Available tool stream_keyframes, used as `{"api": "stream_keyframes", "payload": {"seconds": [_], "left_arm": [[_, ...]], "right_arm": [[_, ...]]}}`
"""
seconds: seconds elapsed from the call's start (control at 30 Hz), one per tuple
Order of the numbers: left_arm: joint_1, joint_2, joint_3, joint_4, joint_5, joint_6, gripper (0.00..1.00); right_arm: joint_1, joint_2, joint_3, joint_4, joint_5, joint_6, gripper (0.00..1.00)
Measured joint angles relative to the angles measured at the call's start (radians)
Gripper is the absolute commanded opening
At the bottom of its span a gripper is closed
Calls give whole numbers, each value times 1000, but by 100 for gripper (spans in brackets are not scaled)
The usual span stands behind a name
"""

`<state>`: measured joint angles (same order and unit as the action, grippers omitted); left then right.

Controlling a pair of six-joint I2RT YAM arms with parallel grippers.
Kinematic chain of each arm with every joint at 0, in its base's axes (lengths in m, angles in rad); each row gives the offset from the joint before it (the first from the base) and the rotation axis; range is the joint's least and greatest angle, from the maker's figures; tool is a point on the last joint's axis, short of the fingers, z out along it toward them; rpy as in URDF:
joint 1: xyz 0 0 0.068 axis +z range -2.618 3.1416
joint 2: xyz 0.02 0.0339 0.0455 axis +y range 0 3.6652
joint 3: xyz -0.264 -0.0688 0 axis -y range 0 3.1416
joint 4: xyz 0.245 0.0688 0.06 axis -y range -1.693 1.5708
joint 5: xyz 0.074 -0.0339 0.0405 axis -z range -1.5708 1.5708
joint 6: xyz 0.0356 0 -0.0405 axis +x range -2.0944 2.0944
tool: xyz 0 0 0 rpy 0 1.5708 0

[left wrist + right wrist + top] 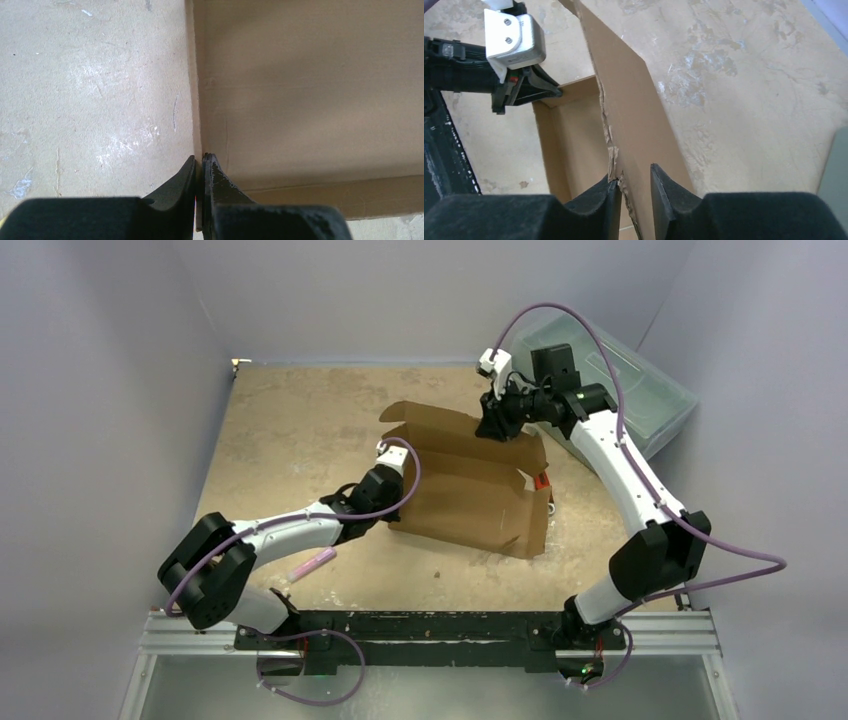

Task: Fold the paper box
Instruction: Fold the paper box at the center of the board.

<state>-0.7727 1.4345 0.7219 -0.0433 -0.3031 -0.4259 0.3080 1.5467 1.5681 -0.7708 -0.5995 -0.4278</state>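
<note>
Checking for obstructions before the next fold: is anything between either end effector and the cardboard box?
Nothing visible does. The left end effector is pinched on a wall edge of the paper box, and the right end effector straddles its raised far flap. The plastic toolbox sits clear, behind on the right.

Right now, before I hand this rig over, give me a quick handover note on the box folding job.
Left gripper: shut, pinching a wall edge on the left side of the paper box.
Right gripper: jaws apart, straddling the box's raised rear flap; no firm clamp visible.
Box: mid-table, between the two arms.
Done: some walls are raised.
Left: fold the standing flaps in and close the box.
</note>
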Motion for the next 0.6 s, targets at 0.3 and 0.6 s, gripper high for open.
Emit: {"api": "stream_keyframes", "payload": {"seconds": [0.3,0.6], "left_arm": [[0,2,3,-5,1,0,0],[2,8,19,-19,13,26,10]], "right_arm": [[-24,15,5,-5,-17,-17,10],[-30,43,48,-72,-97,-82,0]]}}
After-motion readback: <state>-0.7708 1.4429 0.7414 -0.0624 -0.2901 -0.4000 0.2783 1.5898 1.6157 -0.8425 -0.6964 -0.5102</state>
